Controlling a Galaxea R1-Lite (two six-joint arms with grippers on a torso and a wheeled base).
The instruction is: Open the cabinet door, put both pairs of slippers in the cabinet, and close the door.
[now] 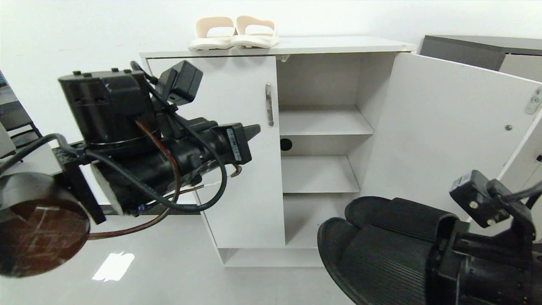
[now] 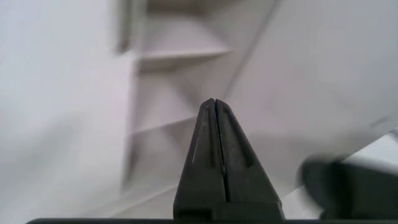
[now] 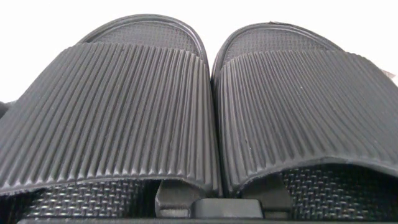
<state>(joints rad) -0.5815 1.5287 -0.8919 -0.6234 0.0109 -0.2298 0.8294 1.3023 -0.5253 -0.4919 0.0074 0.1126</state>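
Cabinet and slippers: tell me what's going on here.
The right tool holds the black slippers, side by side, in front of the cabinet, whose right door stands open. The beige slippers lie on the cabinet's top. The left tool, shut, hangs by the closed left door.

a white laminate cabinet [image 1: 338,42] with a flat top stands on the glossy pale grey floor [image 1: 169,279]. a pair of cream rubber slide slippers [image 1: 234,33] lies side by side on that top, at its front edge above the shut left door [image 1: 237,169]. the right door [image 1: 440,135] hangs open, showing two white shelves [image 1: 322,123] inside.
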